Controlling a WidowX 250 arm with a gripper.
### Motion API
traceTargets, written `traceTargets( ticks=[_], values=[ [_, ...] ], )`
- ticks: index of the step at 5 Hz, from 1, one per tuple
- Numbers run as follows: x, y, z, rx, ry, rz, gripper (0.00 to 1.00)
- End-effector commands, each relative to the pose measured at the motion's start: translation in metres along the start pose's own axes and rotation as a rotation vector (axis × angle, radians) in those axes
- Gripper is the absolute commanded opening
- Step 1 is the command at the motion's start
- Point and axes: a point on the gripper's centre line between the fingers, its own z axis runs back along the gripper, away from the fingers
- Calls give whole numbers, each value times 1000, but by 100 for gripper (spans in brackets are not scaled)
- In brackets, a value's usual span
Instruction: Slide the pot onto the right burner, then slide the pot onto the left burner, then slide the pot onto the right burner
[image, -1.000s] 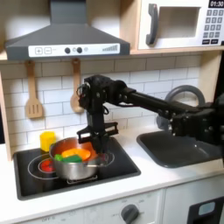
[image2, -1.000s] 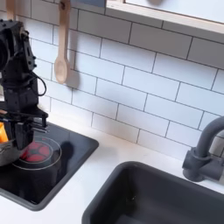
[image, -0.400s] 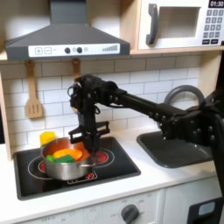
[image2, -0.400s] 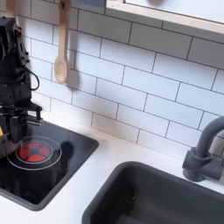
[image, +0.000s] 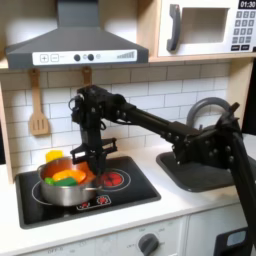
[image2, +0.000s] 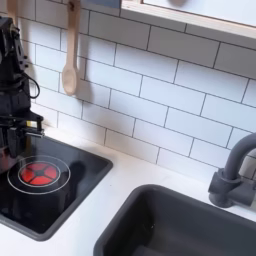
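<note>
In the first exterior view the pot (image: 64, 184) sits upright on the black stovetop (image: 140, 190), mouth up, toward the first exterior view's left. It is round, so no long axis shows; a small handle stub sticks out from its wall toward the first exterior view's right. Orange, green and yellow food pieces (image: 63, 176) fill it. The gripper (image: 88, 157) hangs from the black arm (image: 150, 118) straight down over the pot's rim on the first exterior view's right side. The jaws appear to pinch that rim, though the contact is too small to be sure. Below and left of the jaws the pot covers one burner; right of the jaws, uncovered, lies a red ringed burner (image: 112, 179). Behind the pot, left of the jaws, stands a yellow cup (image: 54, 159). A wooden spatula (image: 38, 108) hangs on the tiled wall, and a grey sink (image: 206, 168) lies well right.

In the second exterior view the gripper (image2: 10, 140) is at the second exterior view's left edge, cut off, and I cannot tell how its jaws stand. Right of and below the jaws lies the bare red burner (image2: 37, 174) with a centre split by a black cross. A wooden spoon (image2: 69, 62) hangs on the tiles, and the sink (image2: 190, 222) and grey tap (image2: 236, 170) are at the second exterior view's right.
</note>
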Motion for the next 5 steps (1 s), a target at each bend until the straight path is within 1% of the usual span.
traceTargets(
  ticks=[1,2,3,4,5],
  values=[
    [8,17,4,-7,-3,61,0],
    [10,23,1,-10,5,83,0],
    [11,23,2,-12,-1,90,0],
    [8,14,0,-13,7,61,0],
    [5,9,-2,-13,3,43,0]
  ],
)
